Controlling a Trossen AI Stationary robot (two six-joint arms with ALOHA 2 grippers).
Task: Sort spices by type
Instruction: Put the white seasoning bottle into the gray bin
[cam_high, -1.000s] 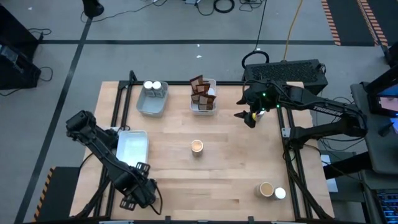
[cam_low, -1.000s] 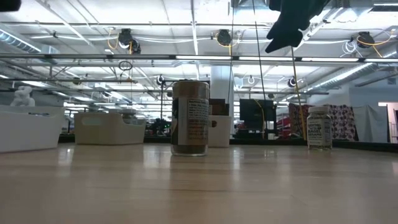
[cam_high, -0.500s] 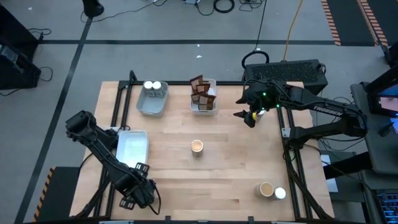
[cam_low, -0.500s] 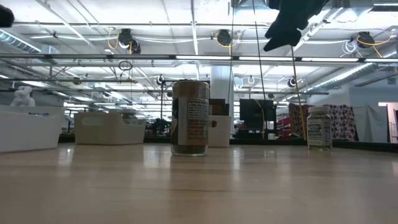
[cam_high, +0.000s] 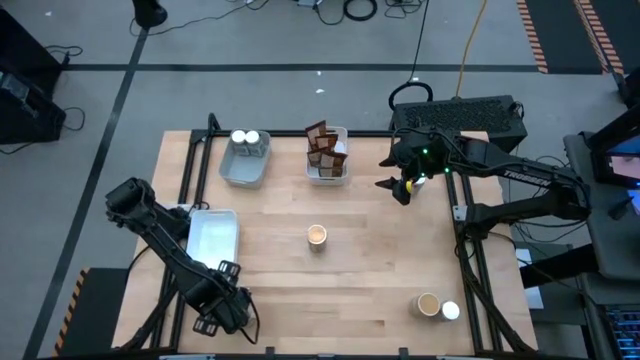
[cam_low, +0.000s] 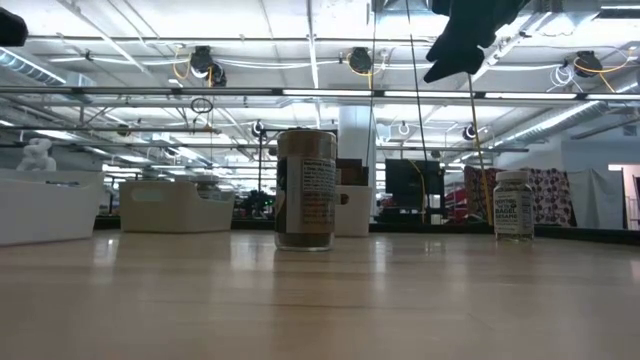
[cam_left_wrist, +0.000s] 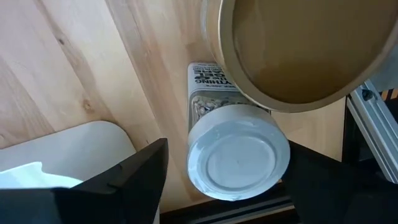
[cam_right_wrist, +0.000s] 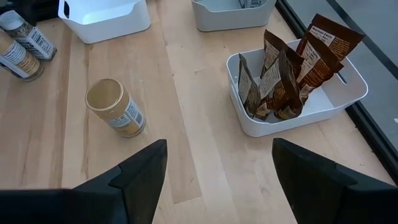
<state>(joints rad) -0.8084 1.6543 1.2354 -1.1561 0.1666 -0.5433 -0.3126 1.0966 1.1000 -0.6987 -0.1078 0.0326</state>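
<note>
My right pincer (cam_high: 403, 188) hangs wide and empty over the table's (cam_high: 370, 270) far right, and the left pincer (cam_high: 212, 318) stands wide at the near left. A round tan-lidded jar (cam_high: 317, 235) with a printed paper label stands mid-table. Crinkled brown packets (cam_high: 325, 152) fill a white plastic bin (cam_high: 342, 172) at the far edge; I can't read their labels.

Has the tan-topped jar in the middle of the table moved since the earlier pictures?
No. In the high view the tan-topped jar stands at the same place below the tray of brown packets, and in the low view it has not shifted either.
</note>
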